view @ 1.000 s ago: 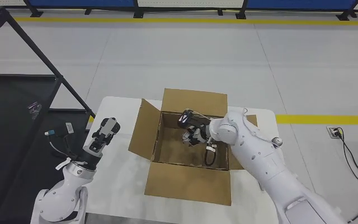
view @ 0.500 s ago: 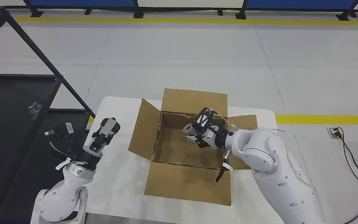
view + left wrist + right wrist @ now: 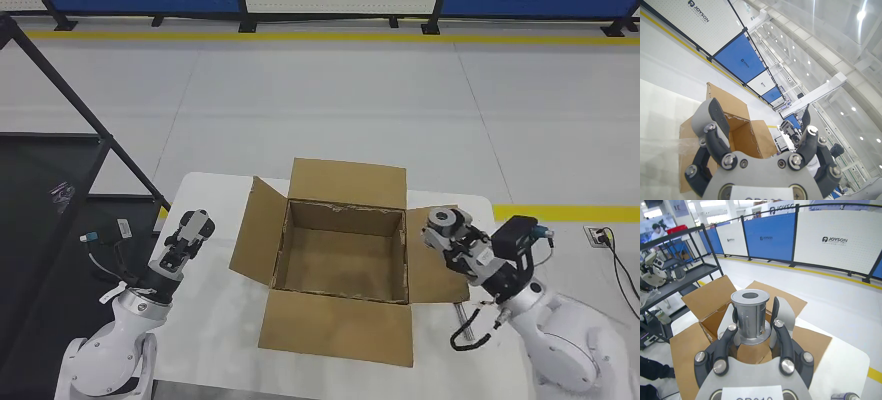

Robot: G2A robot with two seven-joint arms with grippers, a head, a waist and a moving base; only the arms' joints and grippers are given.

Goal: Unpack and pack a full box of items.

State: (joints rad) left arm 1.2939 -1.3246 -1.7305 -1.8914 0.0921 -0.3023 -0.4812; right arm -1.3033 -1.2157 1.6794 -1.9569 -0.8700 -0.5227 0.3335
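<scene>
One second back our right gripper (image 3: 754, 311) was down inside the cardboard box (image 3: 338, 325). Now it's swung out over the right-hand flap, fingers clamped on a flanged metal cylinder (image 3: 750, 298). The box floor looks bare from above, so we reckon unpacking's about done. Our left gripper (image 3: 195, 222) hasn't budged, jaws apart, beside the left flap.

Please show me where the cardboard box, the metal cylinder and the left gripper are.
cardboard box (image 3: 338, 325): top view, on its near flap.
metal cylinder (image 3: 750, 315): right wrist view, on its side wall.
left gripper (image 3: 761, 109): left wrist view, midway between its open fingertips.
</scene>
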